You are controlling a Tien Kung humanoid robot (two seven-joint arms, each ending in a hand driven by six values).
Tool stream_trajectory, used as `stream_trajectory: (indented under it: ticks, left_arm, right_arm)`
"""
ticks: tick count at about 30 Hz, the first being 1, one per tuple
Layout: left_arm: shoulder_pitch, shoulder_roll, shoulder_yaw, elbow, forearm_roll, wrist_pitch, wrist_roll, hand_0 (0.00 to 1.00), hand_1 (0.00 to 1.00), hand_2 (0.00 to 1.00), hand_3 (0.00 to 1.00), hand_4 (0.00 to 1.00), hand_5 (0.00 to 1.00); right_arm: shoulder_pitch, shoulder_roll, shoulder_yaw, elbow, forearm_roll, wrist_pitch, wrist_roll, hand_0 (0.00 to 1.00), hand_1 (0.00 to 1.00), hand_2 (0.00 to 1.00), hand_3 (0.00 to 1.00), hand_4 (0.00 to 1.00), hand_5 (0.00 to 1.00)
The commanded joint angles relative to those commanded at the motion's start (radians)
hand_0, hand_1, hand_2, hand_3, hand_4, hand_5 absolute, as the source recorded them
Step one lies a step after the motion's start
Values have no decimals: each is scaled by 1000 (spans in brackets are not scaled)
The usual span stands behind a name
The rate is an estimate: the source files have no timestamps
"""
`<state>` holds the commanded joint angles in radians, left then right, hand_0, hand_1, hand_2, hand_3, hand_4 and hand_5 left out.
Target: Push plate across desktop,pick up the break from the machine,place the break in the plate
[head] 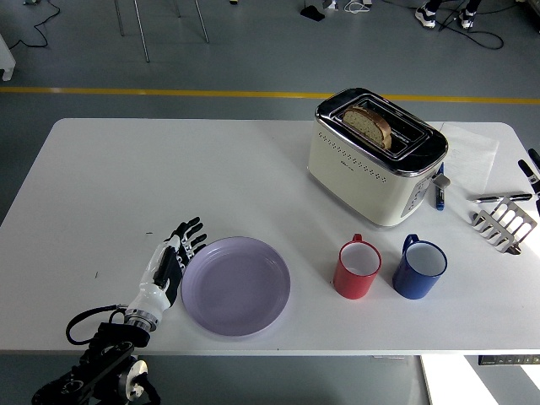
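A lilac plate (236, 285) lies near the table's front edge, left of the mugs. My left hand (173, 256) lies flat against the plate's left rim, fingers straight and spread, holding nothing. A cream and chrome toaster (375, 156) stands at the back right, with a slice of bread (368, 125) sticking up out of its slot. At the right edge only the fingertips of my right hand (531, 169) show, far from the plate and the toaster.
A red mug (358, 268) and a blue mug (418, 267) stand just right of the plate. A metal toast rack (505, 223) and a pen (440, 192) lie near the toaster. A white napkin (469, 152) sits at the back right.
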<state>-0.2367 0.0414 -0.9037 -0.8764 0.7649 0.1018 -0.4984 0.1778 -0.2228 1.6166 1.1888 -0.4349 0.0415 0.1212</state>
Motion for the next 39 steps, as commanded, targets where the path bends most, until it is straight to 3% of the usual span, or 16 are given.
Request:
stream_trajectory:
  ticks: [10, 39]
  left_arm:
    - [-19, -4, 45, 12, -29, -28, 14, 817, 855, 922, 889, 588, 998]
    - [-79, -10, 133, 37, -69, -47, 24, 811, 850, 919, 888, 580, 998]
  right_arm:
    - [-4, 0, -5, -1, 0, 0, 0, 782, 701, 696, 668, 512, 560]
    - [0, 0, -2, 0, 0, 0, 1, 768, 693, 683, 655, 497, 534]
